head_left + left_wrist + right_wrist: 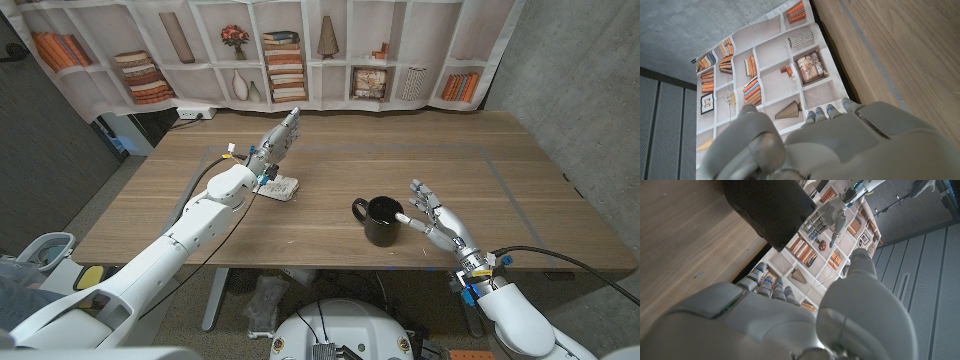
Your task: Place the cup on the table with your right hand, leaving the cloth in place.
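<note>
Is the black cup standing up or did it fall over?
Standing up. In the head view the black cup sits on the wooden table with its round opening facing up, handle to one side, beside the right hand.

The pale grey, smooth-shelled left robot hand shows its back, with blue-marked fingertips reaching past its knuckles toward a white printed bookshelf backdrop. Beside the robot hand runs the brown wood-grain counter, meeting the backdrop along a dark edge. Beyond the backdrop stands a grey concrete wall. The fingers hold nothing.
</note>
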